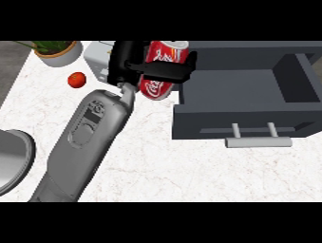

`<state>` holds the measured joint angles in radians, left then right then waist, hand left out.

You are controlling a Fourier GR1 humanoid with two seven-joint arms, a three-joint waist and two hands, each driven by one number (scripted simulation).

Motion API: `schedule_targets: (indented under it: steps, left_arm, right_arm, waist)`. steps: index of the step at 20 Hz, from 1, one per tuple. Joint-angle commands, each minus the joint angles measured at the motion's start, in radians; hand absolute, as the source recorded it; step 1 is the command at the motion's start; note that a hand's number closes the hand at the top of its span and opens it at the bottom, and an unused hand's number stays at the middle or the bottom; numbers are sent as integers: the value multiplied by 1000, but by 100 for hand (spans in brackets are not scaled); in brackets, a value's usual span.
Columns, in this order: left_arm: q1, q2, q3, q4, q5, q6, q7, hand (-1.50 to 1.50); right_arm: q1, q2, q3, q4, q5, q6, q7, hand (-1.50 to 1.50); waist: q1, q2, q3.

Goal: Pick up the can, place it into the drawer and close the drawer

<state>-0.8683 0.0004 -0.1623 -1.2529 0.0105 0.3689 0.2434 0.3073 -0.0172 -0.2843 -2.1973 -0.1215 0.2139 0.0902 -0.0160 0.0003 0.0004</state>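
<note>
Nearest, at about seven o'clock, the rounded edge of a grey object (5, 163) comes in from the left, and beside it one grey forearm (86, 142) runs up the white marble counter (191, 171) toward twelve o'clock; from its place in the view it is probably the left arm, though only one arm shows and that is hard to be sure of. Just right of centre, at about three o'clock, the dark grey drawer (247, 116) stands pulled open, its pale bar handle (257, 141) facing the viewer and its inside bare. Farther off, at about twelve o'clock, the left hand (146, 64) is curled round the red can (161, 71), holding it tilted and clear of the counter, just beside the drawer's left wall and not yet over the cavity. The can is a thin, rigid cylinder, likely light, smooth and somewhat slippery, and easily dented; the mid-body wrap seen here looks like the sensible place to hold it. At ten o'clock lies a small red tomato (77, 79), and beyond it, at eleven, a potted plant (57, 51).
</note>
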Motion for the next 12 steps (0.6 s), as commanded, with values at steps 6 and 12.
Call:
schedule_targets:
  steps: [6, 12]
  left_arm:
    - [-293, 0, -49, 243, 80, 142, 32, 150]
    - [-436, 0, -113, 408, 156, 208, -1, 150]
  right_arm:
    - [-27, 16, 61, -39, 46, -40, 69, -150]
    - [-56, 4, 13, 58, 23, 0, -31, -150]
  waist:
    - [-12, 3, 0]
    - [-28, 8, 1]
